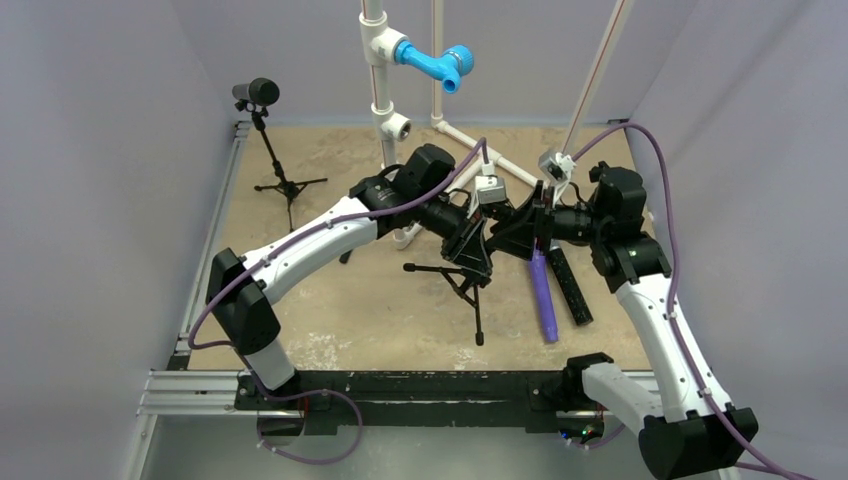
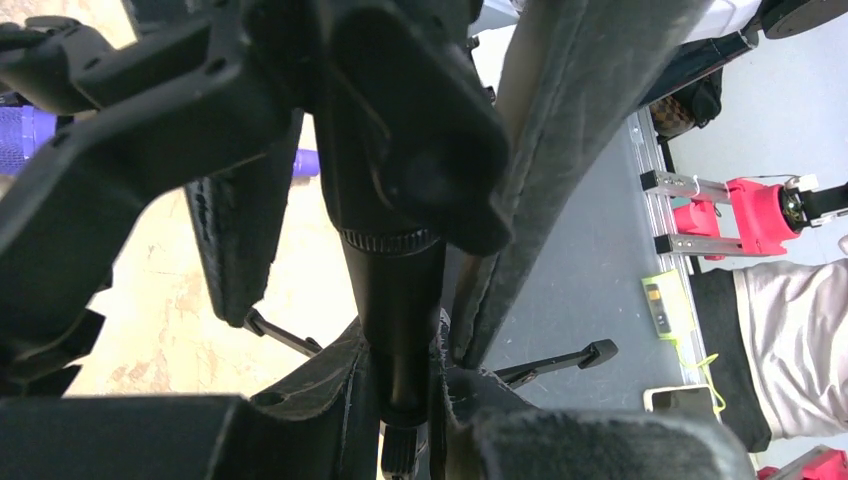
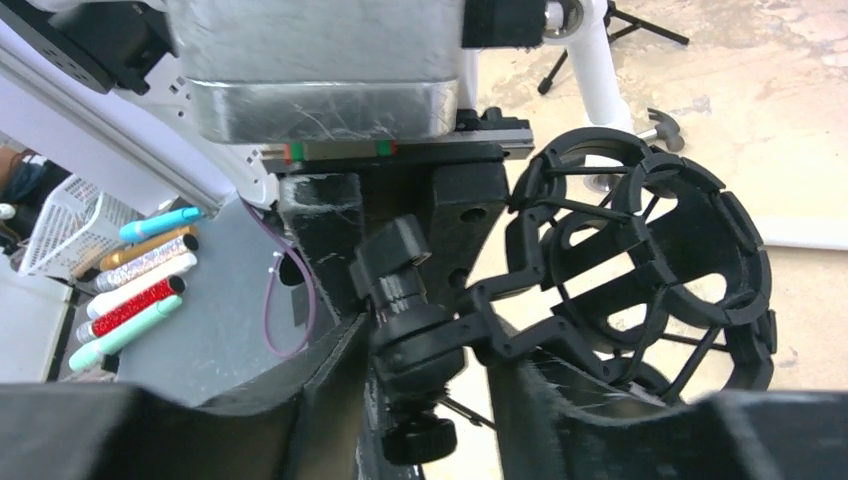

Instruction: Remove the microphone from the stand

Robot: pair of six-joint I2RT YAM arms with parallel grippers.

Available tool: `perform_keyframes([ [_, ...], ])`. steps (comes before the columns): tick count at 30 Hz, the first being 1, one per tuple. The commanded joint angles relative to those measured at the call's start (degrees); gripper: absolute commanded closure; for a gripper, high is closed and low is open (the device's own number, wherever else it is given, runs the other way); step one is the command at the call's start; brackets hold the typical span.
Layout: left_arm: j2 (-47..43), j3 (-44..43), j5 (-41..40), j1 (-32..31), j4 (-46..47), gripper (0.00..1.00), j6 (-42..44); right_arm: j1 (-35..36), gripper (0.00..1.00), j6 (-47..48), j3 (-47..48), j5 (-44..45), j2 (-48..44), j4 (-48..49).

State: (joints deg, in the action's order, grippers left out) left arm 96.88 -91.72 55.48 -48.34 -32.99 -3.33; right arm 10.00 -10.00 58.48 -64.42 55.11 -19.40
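A black tripod stand (image 1: 468, 278) stands mid-table, and both grippers meet at its top. My left gripper (image 1: 474, 243) is shut on the stand's black pole (image 2: 395, 285), with the pole pinched between its pads (image 2: 400, 335). My right gripper (image 3: 430, 345) is closing around the swivel joint (image 3: 420, 335) under the round shock-mount cage (image 3: 650, 265). The cage looks empty. A black microphone (image 1: 257, 93) sits on a second small tripod at the back left, far from both grippers.
A purple bar (image 1: 544, 295) and a black bar (image 1: 570, 285) lie on the table right of the stand. A white pipe frame (image 1: 383, 90) with a blue elbow (image 1: 432, 63) rises at the back centre. Walls close in on the left and right.
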Motion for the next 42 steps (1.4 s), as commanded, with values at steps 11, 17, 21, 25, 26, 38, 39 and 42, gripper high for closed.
perform_keyframes([
  [11, -1.56, -3.60, 0.04, -1.55, -1.14, 0.83, 3.07, -0.07, 1.00, 6.18, 1.65, 10.27, -2.11, -1.70],
  [17, -4.77, -2.90, -3.07, -0.62, -3.03, 0.18, 5.87, -0.12, 1.00, 11.18, 4.33, 17.30, -1.10, -4.46],
  [21, -7.85, -1.81, -3.96, 1.28, -3.71, 0.00, 6.69, -0.07, 1.00, 13.85, 5.24, 22.03, 0.44, -2.86],
  [25, -11.34, 0.16, -4.49, 3.01, -4.24, 0.00, 8.49, -0.07, 1.00, 16.89, 4.87, 26.40, 3.68, 1.67],
  [26, -12.07, 0.65, -4.77, 3.27, -4.53, 0.00, 9.00, -0.07, 1.00, 17.27, 4.56, 27.81, 4.78, 3.12],
  [38, -16.63, 3.71, -6.00, 4.02, -5.35, 0.00, 11.73, -0.02, 1.00, 22.06, 0.67, 36.03, 19.45, 21.85],
  [39, -16.78, 3.97, -6.00, 4.08, -5.33, 0.00, 11.82, 0.01, 1.00, 23.00, 0.71, 36.74, 20.45, 22.37],
  [42, -17.22, 4.80, -5.91, 4.33, -4.79, 0.00, 11.90, -0.07, 1.00, 24.59, -0.07, 39.06, 23.05, 26.04],
])
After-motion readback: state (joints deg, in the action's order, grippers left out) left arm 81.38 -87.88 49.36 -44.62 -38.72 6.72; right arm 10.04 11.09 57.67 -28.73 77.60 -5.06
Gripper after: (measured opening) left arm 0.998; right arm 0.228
